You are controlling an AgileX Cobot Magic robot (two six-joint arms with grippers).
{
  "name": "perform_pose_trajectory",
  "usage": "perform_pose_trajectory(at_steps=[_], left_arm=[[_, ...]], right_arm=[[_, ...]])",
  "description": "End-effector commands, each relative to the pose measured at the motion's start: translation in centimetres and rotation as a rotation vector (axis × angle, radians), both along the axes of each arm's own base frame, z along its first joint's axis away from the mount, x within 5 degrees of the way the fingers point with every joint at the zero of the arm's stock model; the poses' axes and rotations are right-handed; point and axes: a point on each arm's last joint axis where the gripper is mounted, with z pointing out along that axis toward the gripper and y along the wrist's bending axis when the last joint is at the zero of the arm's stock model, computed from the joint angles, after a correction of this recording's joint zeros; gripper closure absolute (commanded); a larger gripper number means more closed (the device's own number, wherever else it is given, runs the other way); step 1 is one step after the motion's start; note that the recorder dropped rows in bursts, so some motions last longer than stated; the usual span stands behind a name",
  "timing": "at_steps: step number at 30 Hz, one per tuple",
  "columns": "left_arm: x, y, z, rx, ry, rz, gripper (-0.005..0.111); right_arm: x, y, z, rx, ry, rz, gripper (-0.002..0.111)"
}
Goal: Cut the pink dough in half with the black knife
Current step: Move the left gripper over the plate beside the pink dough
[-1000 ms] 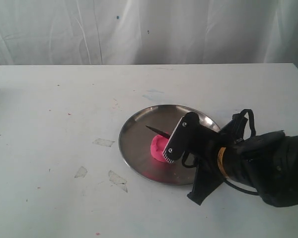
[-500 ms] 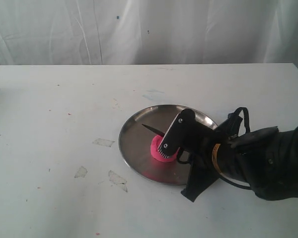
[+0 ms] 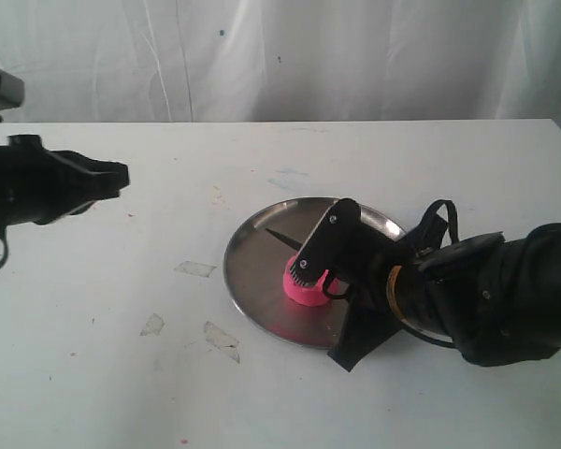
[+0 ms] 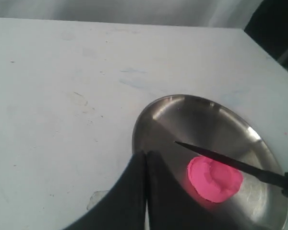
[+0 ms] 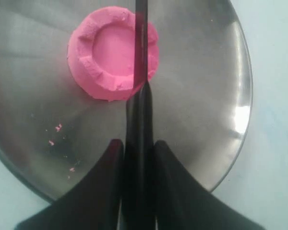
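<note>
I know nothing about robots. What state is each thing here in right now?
pink dough: one whole piece, dented top, lying on the steel plate.
black knife: held by its handle, blade across the dough; any cut is unclear.
steel plate: flat on the table.
right end effector: shut on the black knife.
left end effector: shut, empty, away from the plate.

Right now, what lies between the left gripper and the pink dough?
In the exterior view, only bare white table and the steel plate's floor separate the left gripper from the pink dough.
</note>
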Motion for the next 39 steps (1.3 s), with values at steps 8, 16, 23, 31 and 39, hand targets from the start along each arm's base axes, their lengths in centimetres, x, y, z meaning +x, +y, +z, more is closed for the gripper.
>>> perform_pose_trajectory(at_steps=[8, 16, 23, 31, 39], left_arm=[[7.3, -5.3, -4.0, 0.157, 0.022, -0.120, 0.107], [9.4, -6.9, -7.4, 0.027, 0.063, -0.161, 0.107], [9.8, -7.1, -7.3, -0.141, 0.091, -0.104, 0.107], [11.7, -8.9, -10.0, -0.443, 0.202, -0.139, 0.107], [12.6, -9.2, -10.5, -0.472, 0.219, -0.135, 0.107]], right_arm=[[0.2, 0.0, 0.2, 0.023, -0.006, -0.044, 0.108], [0.2, 0.0, 0.2, 0.026, -0.003, -0.049, 0.108], [0.1, 0.0, 0.1, 0.050, 0.016, -0.062, 0.108], [0.0, 0.2, 0.1, 0.060, 0.023, -0.051, 0.108], [0.1, 0.4, -1.2, 0.030, 0.059, -0.036, 0.108]])
